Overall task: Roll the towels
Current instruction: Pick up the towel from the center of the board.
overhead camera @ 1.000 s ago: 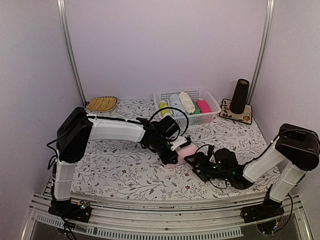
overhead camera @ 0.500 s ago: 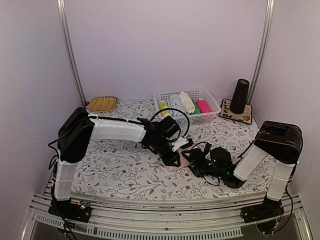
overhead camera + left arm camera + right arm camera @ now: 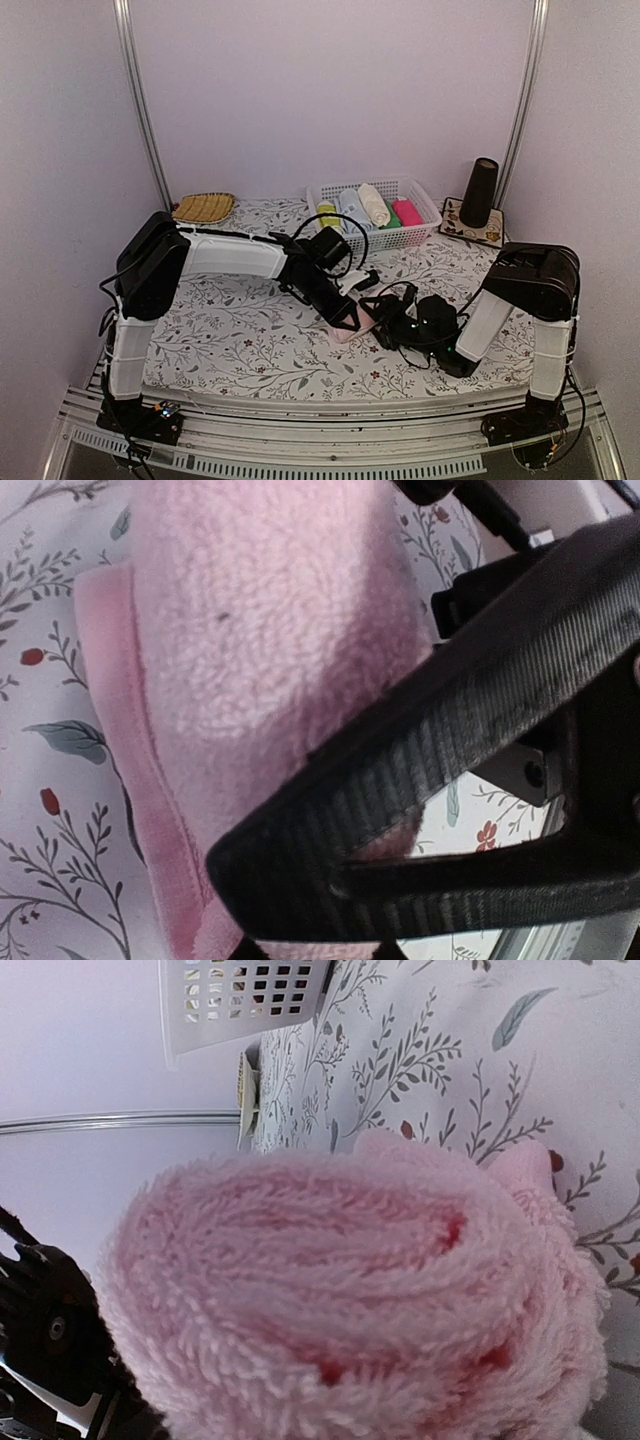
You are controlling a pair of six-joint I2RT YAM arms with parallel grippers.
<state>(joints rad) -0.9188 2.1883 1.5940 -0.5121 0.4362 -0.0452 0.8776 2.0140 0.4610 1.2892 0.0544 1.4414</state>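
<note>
The left gripper (image 3: 347,313) clamps the rolled pale pink towel (image 3: 250,630) near the middle of the tabletop (image 3: 250,345), probably so that the roll does not loosen. The right gripper (image 3: 388,312) is at its end; it is partly open.

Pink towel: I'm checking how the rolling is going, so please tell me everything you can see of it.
The pink towel is pale, fluffy cloth with a flatter hemmed edge. It lies mid-table on the floral cover, largely rolled: the right wrist view shows a thick coil end-on, a flap beneath it. The left tool appears to pinch it, one finger across the roll; the right tool sits close at its end.
</note>
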